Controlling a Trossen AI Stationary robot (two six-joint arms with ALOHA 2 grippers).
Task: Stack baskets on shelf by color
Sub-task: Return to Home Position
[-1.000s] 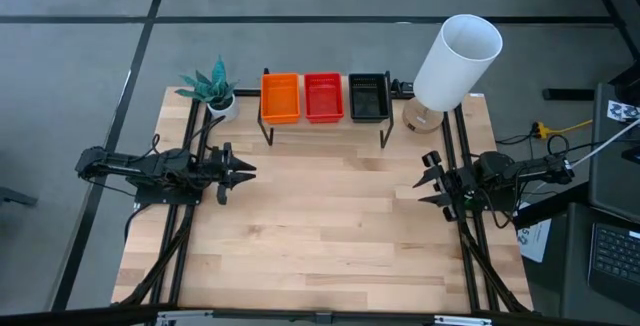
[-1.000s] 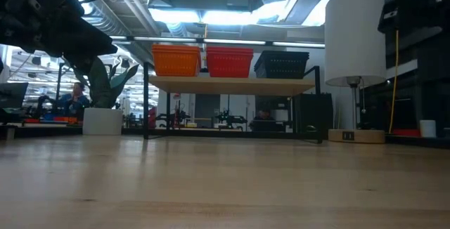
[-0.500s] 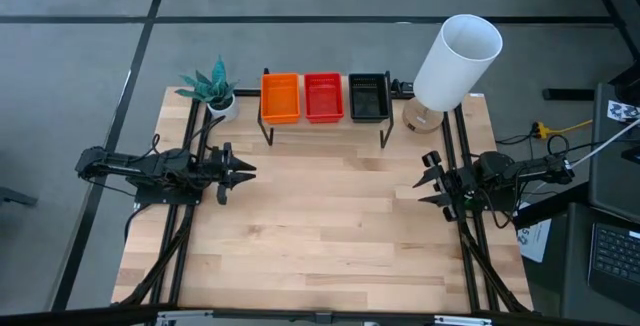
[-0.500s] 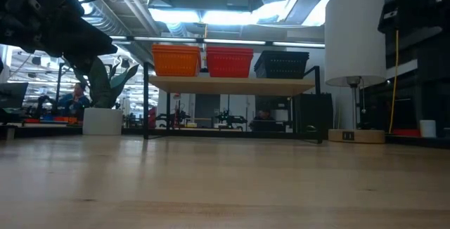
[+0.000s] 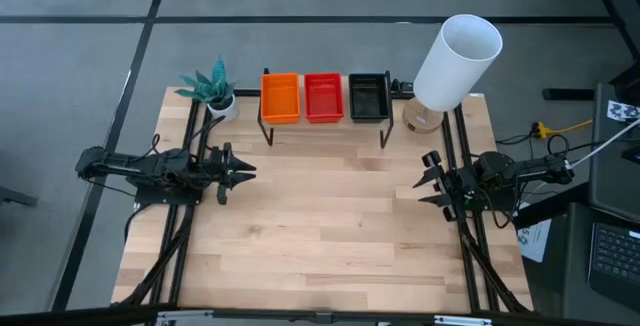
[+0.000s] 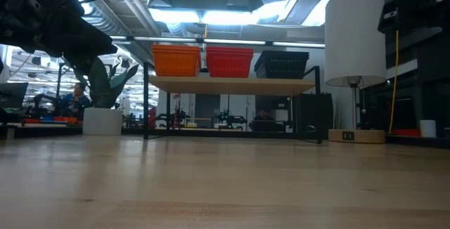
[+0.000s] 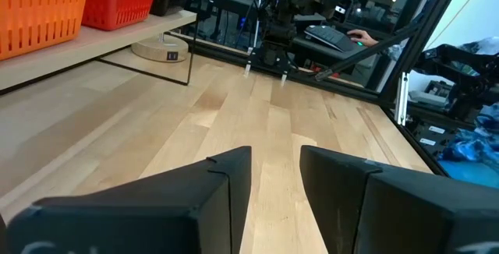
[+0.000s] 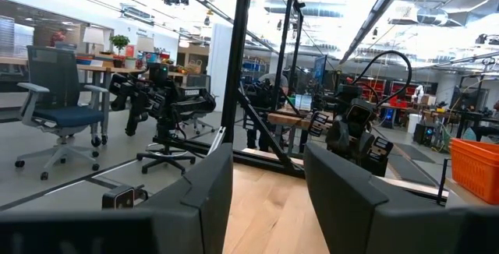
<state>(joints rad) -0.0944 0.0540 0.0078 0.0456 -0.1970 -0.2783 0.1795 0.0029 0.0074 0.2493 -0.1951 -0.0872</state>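
Three stacks of baskets stand side by side on the shelf (image 5: 325,126) at the table's far edge: orange (image 5: 280,97) on the left, red (image 5: 323,97) in the middle, black (image 5: 368,97) on the right. The low view shows them resting on the plank (image 6: 232,84): orange (image 6: 176,60), red (image 6: 229,62), black (image 6: 281,64). How many are in each stack I cannot tell. My left gripper (image 5: 250,171) hovers open over the table's left side, pointing right (image 7: 275,176). My right gripper (image 5: 425,178) hovers open at the right side, pointing left (image 8: 269,184). Both are far from the shelf.
A white-shaded lamp (image 5: 455,61) stands at the far right corner, next to the shelf. A small potted plant (image 5: 213,89) stands at the far left corner. A laptop (image 5: 615,251) lies beyond the table's right edge. A person (image 6: 74,95) sits in the room behind.
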